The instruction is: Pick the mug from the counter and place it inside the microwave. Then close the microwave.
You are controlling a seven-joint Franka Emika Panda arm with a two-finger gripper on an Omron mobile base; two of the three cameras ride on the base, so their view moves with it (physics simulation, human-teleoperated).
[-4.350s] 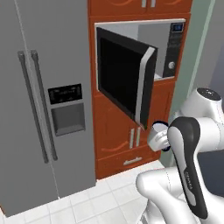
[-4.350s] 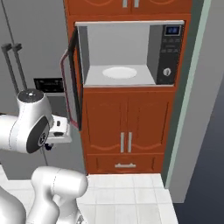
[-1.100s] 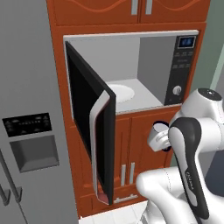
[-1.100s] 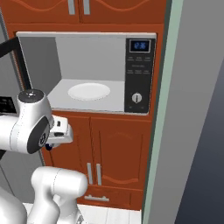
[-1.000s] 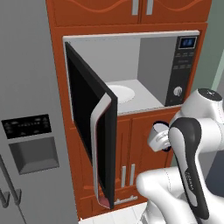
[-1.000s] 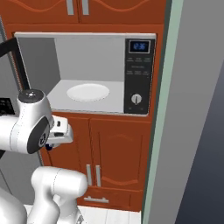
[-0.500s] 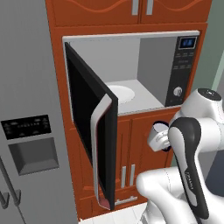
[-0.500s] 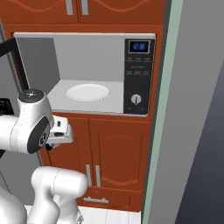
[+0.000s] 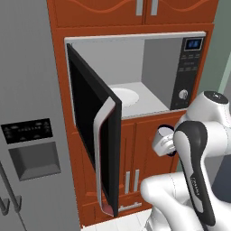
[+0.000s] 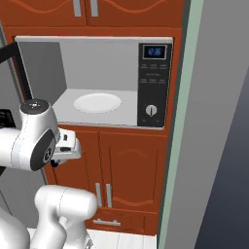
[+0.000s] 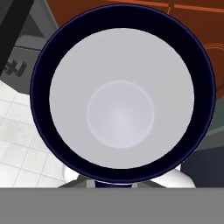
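Black glass of the microwave (image 9: 135, 90) door (image 9: 92, 131) hangs wide open in my left base view, swung out to the left beside the grey refrigerator (image 9: 31, 113). The white turntable plate (image 9: 125, 96) lies on the grey cavity floor. The mug (image 9: 164, 139) sits at the wrist, below the cavity and in front of the wooden cabinet doors (image 9: 131, 149).

Right base view: the control panel (image 10: 154, 85) shows a blue display and a knob; the plate lies bare in the cavity.

Hand view: I look straight down into the mug, dark blue rim, white interior. I cannot tell the finger spacing; the mug hides the tips
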